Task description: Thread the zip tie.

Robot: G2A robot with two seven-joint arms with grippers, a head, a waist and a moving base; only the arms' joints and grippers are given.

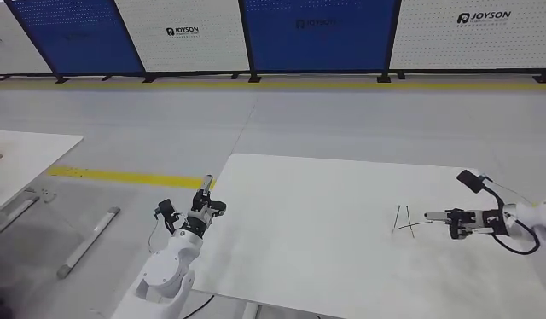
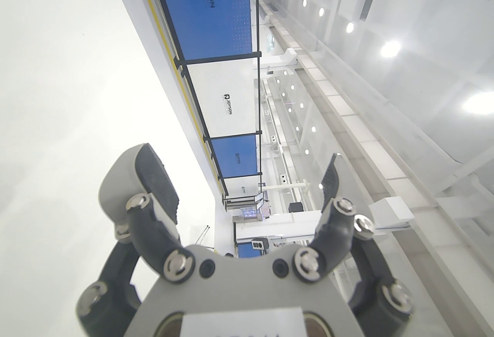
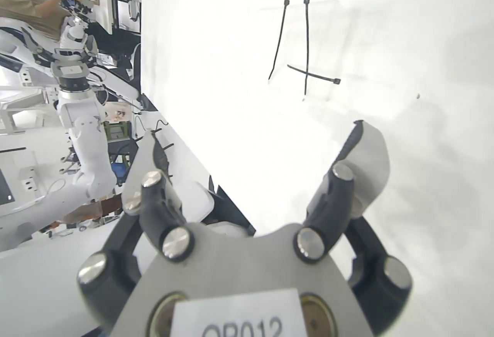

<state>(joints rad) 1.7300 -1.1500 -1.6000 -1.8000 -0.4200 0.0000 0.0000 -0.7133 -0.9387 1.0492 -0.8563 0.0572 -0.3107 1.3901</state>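
Three black zip ties lie on the white table toward its right side. Two lie side by side, and a shorter third crosses the end of one of them. In the top view they form a small cluster. My right gripper is open and empty, a short way to the right of the ties and pointing at them. My left gripper is open and empty at the table's left edge, far from the ties.
A second white table stands off to the left across a gap of floor. Blue and white pegboard panels line the back behind a yellow floor line. Bare tabletop stretches between the two arms.
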